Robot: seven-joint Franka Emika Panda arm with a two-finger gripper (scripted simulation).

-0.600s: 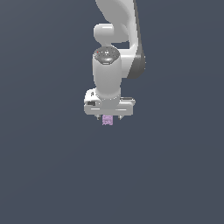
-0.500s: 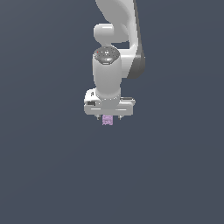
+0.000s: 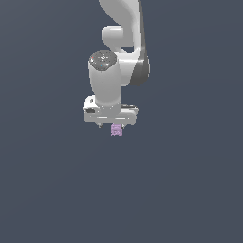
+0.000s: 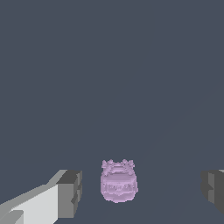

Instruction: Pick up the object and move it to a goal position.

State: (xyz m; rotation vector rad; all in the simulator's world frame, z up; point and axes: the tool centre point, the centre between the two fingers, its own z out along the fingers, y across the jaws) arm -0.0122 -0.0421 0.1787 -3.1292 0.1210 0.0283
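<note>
Lilac-pink object [image 4: 118, 187] between the wide-open gripper's [image 4: 142, 190] grey fingers [image 4: 70, 193], untouched by either.

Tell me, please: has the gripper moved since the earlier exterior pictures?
Yes. The gripper has shifted slightly toward the exterior view's left; the lilac object, once under its middle, now sits off-centre beneath it.
</note>
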